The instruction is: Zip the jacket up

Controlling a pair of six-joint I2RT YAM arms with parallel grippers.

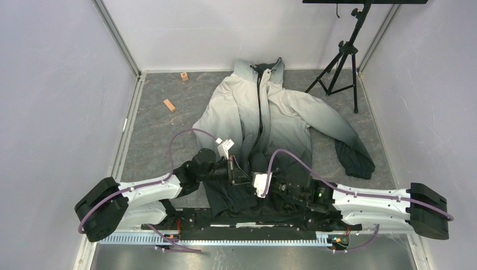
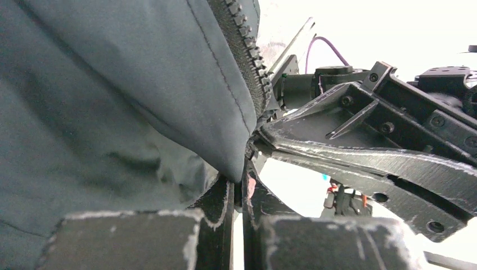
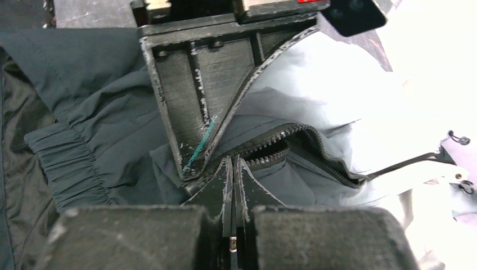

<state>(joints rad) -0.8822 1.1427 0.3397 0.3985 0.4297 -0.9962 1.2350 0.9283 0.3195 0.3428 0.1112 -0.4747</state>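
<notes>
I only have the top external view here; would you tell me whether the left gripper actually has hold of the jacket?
Observer: Yes. The left wrist view shows the left gripper shut on the jacket front edge, beside the zipper teeth.
Operator: Is the right one closed too?
Observer: The right gripper is shut at the zipper's lower end; what it pinches is hidden.
Operator: Are the teeth joined there?
Observer: No, just beyond its fingertips the two rows lie apart.

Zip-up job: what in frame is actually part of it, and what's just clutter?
Part of the job:
- grey-to-black fabric jacket
- dark centre zipper
- left gripper and right gripper, both shut on the jacket at the zipper's bottom end

Lying about:
- tan wooden block
- small wooden cube
- black tripod stand
</notes>
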